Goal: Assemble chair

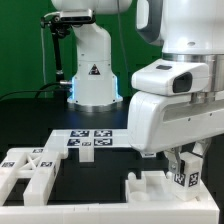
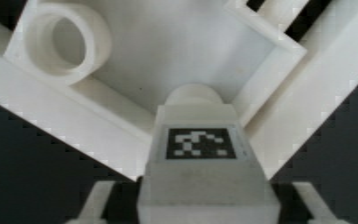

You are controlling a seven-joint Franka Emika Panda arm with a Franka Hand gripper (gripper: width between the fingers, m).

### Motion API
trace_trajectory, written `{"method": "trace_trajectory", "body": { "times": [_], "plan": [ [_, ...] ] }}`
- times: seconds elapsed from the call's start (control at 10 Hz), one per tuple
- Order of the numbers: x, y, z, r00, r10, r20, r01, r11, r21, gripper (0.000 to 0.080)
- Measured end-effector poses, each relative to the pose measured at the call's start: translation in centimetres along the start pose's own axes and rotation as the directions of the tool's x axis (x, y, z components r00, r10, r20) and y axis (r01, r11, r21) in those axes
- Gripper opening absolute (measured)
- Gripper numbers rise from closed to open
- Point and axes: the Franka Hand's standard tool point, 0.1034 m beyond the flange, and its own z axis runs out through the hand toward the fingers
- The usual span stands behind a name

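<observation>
Chair post (image 1: 186,181) sits low by the worktop (image 1: 30,125), off to the exterior view's right of the marker board (image 1: 90,138), its tag facing out, between the fingers of the tool (image 1: 185,168). They hug its sides and clamp it. This looks like the screwing-in step. Next it needs to be turned in place on the slab (image 2: 60,45) with the round hole, on that same side of the marker board. The arm hangs straight down, wrist vertical.
</observation>
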Motion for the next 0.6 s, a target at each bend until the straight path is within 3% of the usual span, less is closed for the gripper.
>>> {"method": "trace_trajectory", "body": {
  "times": [0.3,0.6],
  "plan": [
    [-0.01,-0.05,0.03,0.974,0.225,-0.001,-0.225,0.974,0.004,0.0287],
    [0.06,-0.43,0.13,0.857,0.515,-0.016,-0.515,0.857,0.009,0.0287]
  ]
}}
